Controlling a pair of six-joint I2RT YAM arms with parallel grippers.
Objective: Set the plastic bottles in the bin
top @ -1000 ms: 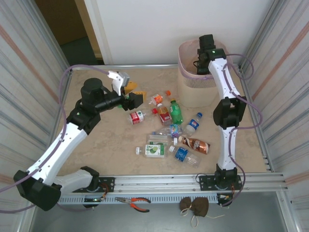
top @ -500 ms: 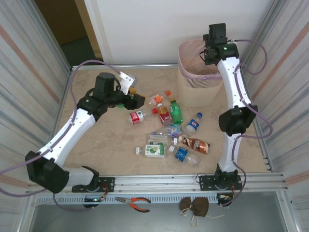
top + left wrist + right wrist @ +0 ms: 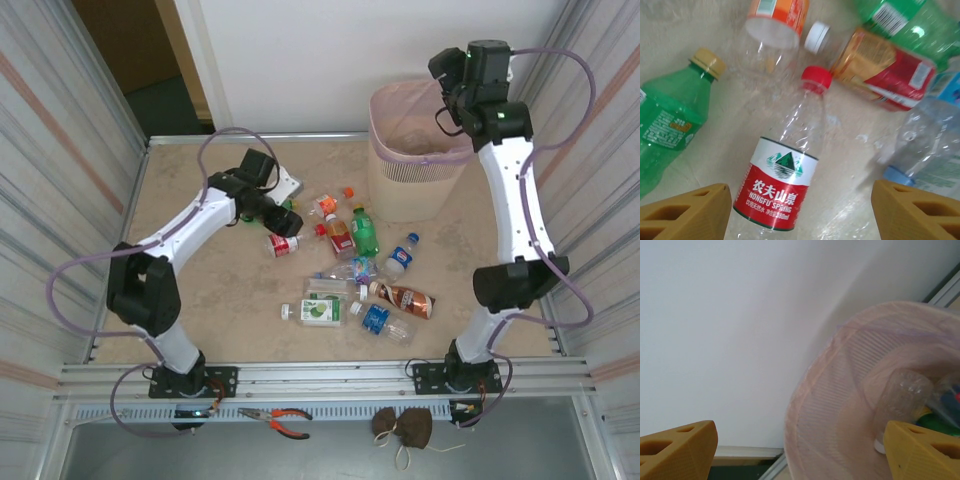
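The left tool [image 3: 800,212] hangs over the table [image 3: 670,30]. Its fingers [image 3: 685,212] are wide apart and clamp nothing. The red-label bottle [image 3: 782,182] lies on the table under the tool, between the fingers. A green bottle [image 3: 670,125] lies to its left, and other bottles lie ahead. The right tool [image 3: 800,450] is also apart and empty, above the bin [image 3: 835,405]. A clear bottle [image 3: 900,395] lies inside the bin.
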